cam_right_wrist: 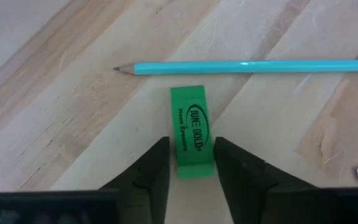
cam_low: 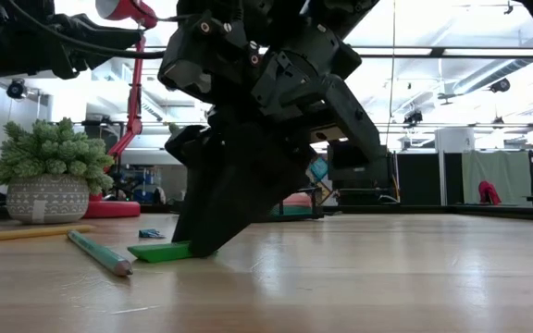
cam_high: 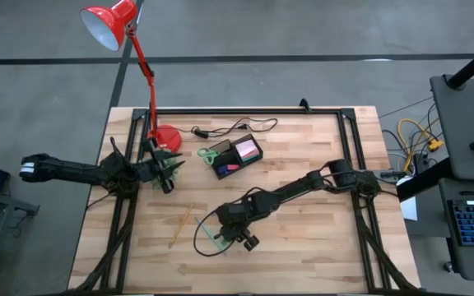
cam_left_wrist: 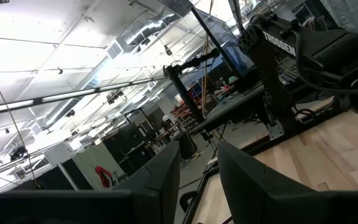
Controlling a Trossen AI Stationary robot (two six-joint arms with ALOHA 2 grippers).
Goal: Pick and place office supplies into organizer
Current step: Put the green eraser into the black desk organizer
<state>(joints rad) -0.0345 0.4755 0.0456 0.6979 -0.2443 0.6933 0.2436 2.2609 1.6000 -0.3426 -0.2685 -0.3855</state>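
Nearby, 1 green eraser [cam_right_wrist: 192, 130], seemingly 2 pencils [cam_right_wrist: 247, 66].

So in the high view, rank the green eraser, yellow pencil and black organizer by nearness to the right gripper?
1. Green eraser, right at the right gripper.
2. Yellow pencil, farther toward the left arm's side.
3. Black organizer, far up the table by the lamp.

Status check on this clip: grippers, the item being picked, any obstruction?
Right gripper down on table, fingers astride green eraser, not clamped. Left gripper idle near lamp base. Teal pencil lies just beyond eraser, apart.
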